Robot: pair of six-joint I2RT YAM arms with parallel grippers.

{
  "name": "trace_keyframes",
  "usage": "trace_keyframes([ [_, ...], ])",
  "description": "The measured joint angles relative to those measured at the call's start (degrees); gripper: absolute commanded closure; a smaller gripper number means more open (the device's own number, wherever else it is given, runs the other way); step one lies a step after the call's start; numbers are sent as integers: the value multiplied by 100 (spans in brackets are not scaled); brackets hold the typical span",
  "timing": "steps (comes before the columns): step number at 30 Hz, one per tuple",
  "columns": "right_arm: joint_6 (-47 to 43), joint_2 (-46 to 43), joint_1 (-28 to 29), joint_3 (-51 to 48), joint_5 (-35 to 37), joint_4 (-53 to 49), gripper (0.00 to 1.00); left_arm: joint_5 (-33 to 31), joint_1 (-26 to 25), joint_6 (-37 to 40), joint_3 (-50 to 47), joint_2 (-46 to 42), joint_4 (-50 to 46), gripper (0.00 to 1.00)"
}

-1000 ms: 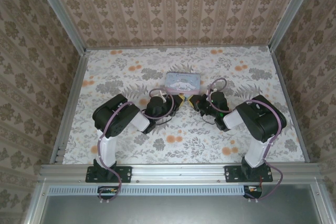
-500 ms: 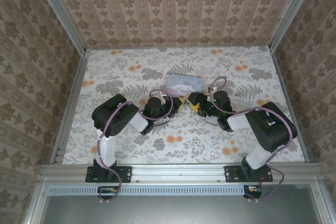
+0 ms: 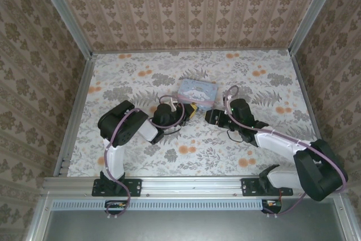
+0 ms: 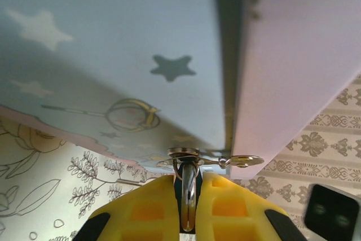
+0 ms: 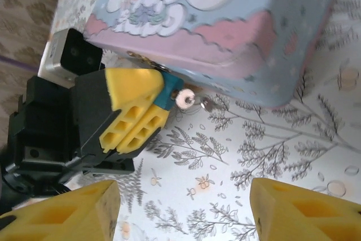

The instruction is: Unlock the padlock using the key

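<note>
The small teal padlock (image 5: 168,96) hangs at the front of a pastel cartoon box (image 3: 196,90). My left gripper (image 4: 189,180) is shut on it, and the silver shackle (image 4: 189,187) shows between the yellow fingers (image 5: 132,114). A small silver key (image 5: 184,99) sticks out beside the padlock, its head edge-on (image 4: 246,161) in the left wrist view. Whether it sits in the keyhole I cannot tell. My right gripper (image 5: 183,218) hangs open over the table just in front of the padlock, with nothing between its fingers. Seen from above, it (image 3: 210,117) is a short way right of the left gripper (image 3: 190,111).
The box's blue lid (image 4: 113,55) and pink side (image 4: 299,55) stand right above the left fingers. The floral tabletop (image 3: 186,150) lies open in front of both grippers. Patterned walls and aluminium rails (image 3: 76,117) bound the table.
My right gripper has opened and drawn back a little from the padlock, and its arm has swung low and out to the right. The left gripper has kept its hold.
</note>
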Motion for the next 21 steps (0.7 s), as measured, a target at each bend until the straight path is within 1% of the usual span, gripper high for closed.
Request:
trace_keyframes([
  [4,-874,24,323,232,525,-363,52,39,0,-2,-39,0,-4,100],
  [8,-1587,273,765,455,1067,-588,59,79,0,-2,-39,0,-7,100],
  [14,-2446,815,1351,859,1912,-800,55,177,-2,-4,-42,0,-11,100],
  [17,-2787,1158,1550,1071,2306,-872,55,192,0,-7,-72,-2,-15,100],
  [21,-3095,1488,1668,1250,2697,-946,56,221,0,-9,-114,-13,-46,100],
])
